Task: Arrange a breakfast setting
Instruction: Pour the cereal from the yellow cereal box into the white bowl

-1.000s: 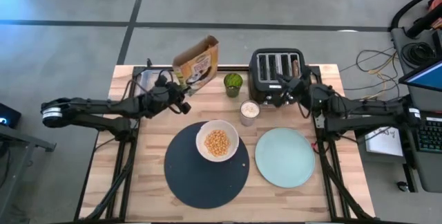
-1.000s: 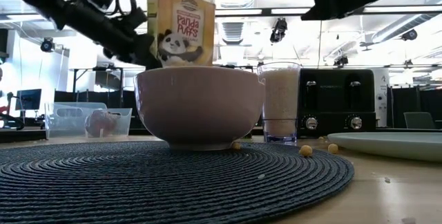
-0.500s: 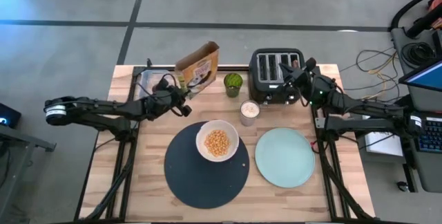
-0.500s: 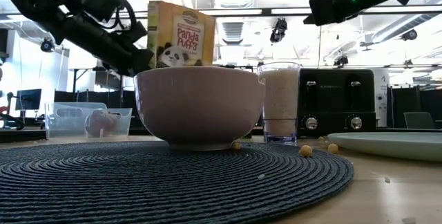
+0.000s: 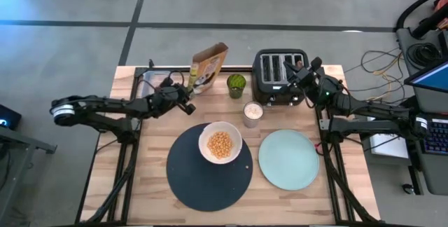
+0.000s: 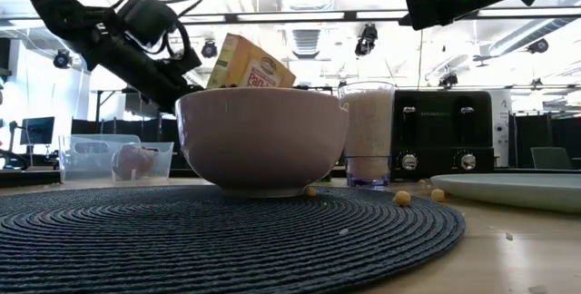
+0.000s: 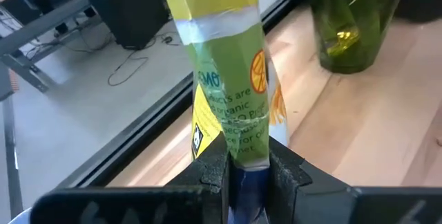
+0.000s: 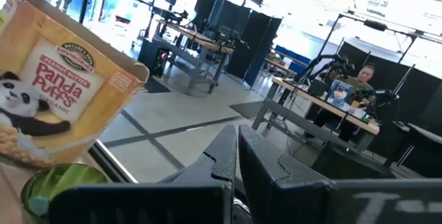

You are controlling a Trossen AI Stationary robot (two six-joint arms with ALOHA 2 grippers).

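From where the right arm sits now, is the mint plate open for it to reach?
Probably yes. The right pincer hangs shut above the toaster, and the mint plate lies bare on that arm's side. Only the glass stands nearby, off to the side of the path.

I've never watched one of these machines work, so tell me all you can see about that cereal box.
The cereal box is yellow-tan cardboard printed with a panda and "Panda Puffs", its top flaps open. The left gripper clamps its narrow edge and holds it tilted in the air over the table's far side, beside the green cup and behind the white bowl. Nothing else touches it.
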